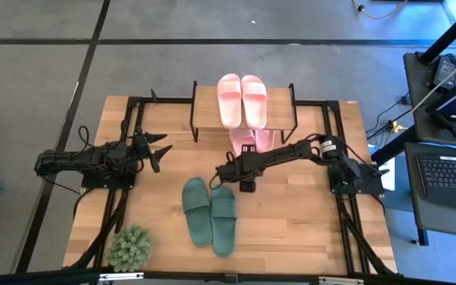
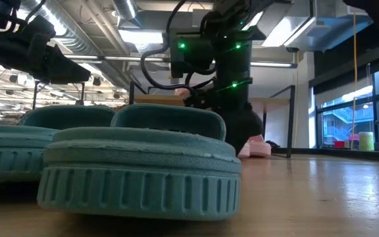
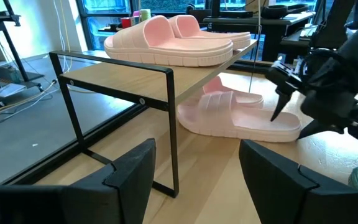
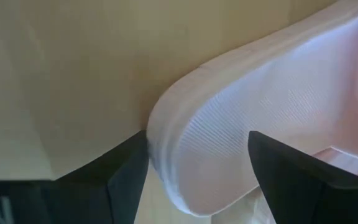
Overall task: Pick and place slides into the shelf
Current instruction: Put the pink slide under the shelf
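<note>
a light wooden counter (image 1: 291,214) on a black frame is shown standing on a grey floor (image 1: 38,71) crossed by dark lines; desks with a keyboard (image 1: 448,176) are seen at the right edge. at the far middle of the counter is set the small two-level shelf (image 1: 208,107) with a pale wooden top board and thin black metal legs. two light pink foam slides (image 1: 242,99) are laid side by side on its top board, and another light pink pair (image 3: 235,115) is seen on the counter under the board, toes projecting forward. two dark green foam slides (image 1: 210,214) lie together near the front middle, a small green potted plant (image 1: 129,248) at the front left corner. the right pincer (image 1: 248,154) is lowered over the projecting lower pink slide, fingers spread on either side of its end, nothing gripped. the left pincer (image 1: 158,149) is held open and empty at the left, well apart from the shelf. bare wood is left at both sides of the green pair.
</note>
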`<act>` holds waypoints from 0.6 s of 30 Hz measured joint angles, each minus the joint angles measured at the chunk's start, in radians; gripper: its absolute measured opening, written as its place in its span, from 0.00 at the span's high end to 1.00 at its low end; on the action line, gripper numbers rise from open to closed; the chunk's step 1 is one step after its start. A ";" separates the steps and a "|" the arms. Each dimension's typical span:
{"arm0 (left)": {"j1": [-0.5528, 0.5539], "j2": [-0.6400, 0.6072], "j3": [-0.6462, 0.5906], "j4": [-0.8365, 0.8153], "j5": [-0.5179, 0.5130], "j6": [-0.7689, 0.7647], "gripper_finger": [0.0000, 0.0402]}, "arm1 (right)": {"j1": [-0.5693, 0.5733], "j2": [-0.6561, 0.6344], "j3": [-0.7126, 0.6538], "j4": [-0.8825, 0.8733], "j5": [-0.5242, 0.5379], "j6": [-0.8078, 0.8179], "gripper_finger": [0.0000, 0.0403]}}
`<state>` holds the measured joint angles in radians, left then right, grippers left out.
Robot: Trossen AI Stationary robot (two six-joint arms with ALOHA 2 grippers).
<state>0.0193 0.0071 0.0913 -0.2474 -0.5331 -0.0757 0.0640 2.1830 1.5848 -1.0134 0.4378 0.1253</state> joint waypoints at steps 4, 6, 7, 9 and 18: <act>0.000 0.000 0.000 0.000 0.000 0.000 0.44 | -0.034 -0.001 0.000 0.026 -0.003 0.000 0.33; 0.000 0.000 0.000 0.000 0.001 0.000 0.44 | -0.051 -0.002 0.001 0.046 0.006 0.000 0.33; 0.000 0.000 0.000 -0.001 0.000 0.000 0.44 | -0.060 -0.002 0.001 0.048 0.006 0.000 0.33; 0.000 0.000 0.000 -0.001 0.001 0.000 0.44 | -0.075 -0.001 0.000 0.063 0.039 0.001 0.33; 0.000 0.000 0.000 -0.001 0.001 0.000 0.44 | -0.120 0.000 0.000 0.056 0.099 -0.007 0.33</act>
<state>0.0189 0.0074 0.0914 -0.2481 -0.5323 -0.0753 -0.0562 2.1834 1.5848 -0.9569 0.5365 0.1184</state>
